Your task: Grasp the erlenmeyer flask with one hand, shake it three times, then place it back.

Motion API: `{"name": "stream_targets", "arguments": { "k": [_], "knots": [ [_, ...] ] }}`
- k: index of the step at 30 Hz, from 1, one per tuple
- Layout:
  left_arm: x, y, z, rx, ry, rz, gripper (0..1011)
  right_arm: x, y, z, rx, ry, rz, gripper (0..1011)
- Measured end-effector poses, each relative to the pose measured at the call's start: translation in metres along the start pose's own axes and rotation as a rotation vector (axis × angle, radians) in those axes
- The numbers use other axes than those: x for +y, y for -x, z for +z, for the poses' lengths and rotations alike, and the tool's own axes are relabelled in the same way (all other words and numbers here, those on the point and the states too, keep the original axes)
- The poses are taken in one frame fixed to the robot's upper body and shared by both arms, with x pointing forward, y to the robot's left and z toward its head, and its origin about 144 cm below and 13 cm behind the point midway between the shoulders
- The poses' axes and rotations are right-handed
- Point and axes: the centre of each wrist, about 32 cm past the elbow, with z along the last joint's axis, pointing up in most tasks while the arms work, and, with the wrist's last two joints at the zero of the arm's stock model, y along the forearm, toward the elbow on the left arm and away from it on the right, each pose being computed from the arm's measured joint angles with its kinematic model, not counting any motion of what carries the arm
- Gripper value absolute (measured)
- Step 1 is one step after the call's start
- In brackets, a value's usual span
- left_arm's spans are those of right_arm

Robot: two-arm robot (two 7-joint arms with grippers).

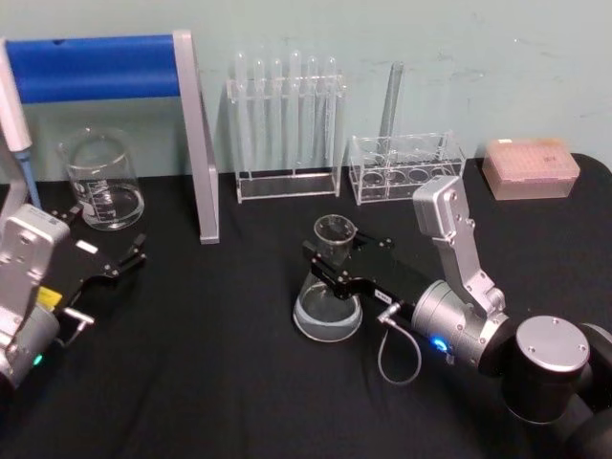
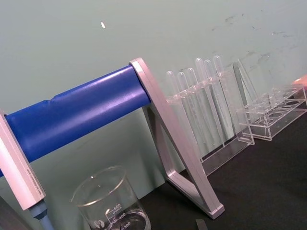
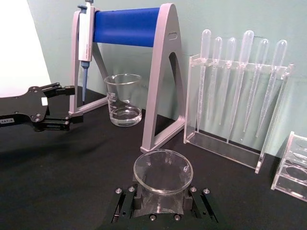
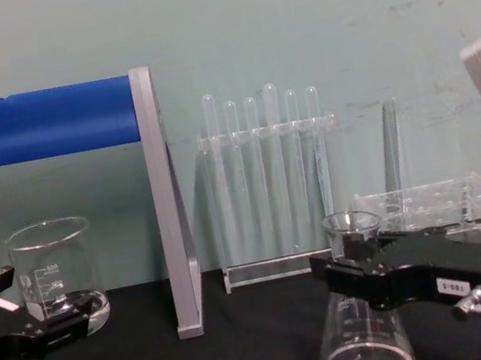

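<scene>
Open black table (image 1: 210, 373) lies in front of and to the left of the erlenmeyer flask (image 1: 327, 306), up to the left gripper (image 1: 105, 237). Close behind the flask stand the tube rack (image 1: 285, 182) and the low clear rack (image 1: 406, 174). The grey stand leg (image 1: 198, 143) and beaker (image 1: 102, 186) block the left rear, and the right gripper (image 1: 333, 256) and its arm occupy the flask's right side.

Both claws are flat black plates studded with small screws; the right claw (image 1: 325, 266) carries a white number label (image 4: 455, 285), the left claw (image 1: 107, 234) a white tag (image 1: 86, 247). Silver cylindrical wrists (image 1: 459, 325) follow, with a grey cable (image 1: 397, 359) looping from the right one.
</scene>
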Motion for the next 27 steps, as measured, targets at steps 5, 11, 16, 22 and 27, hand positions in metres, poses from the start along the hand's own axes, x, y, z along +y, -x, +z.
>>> {"name": "stream_targets", "arguments": {
  "k": [5,11,16,22,27],
  "knots": [
    [0.0000,0.0000,0.0000,0.000,0.000,0.000,1001,0.0000,0.0001,-0.0001,0.000,0.000,0.000,456],
    [0.0000,0.0000,0.0000,0.000,0.000,0.000,1001,0.0000,0.0002,-0.0001,0.000,0.000,0.000,456],
    [0.0000,0.0000,0.0000,0.000,0.000,0.000,1000,-0.0001,0.0001,-0.0002,-0.001,0.001,-0.001,590],
    [0.0000,0.0000,0.0000,0.000,0.000,0.000,1001,-0.0002,0.0000,-0.0001,0.000,0.001,-0.001,744],
    [0.0000,0.0000,0.0000,0.000,0.000,0.000,1001,-0.0002,-0.0002,0.0000,0.000,0.001,-0.002,894]
  ]
}}
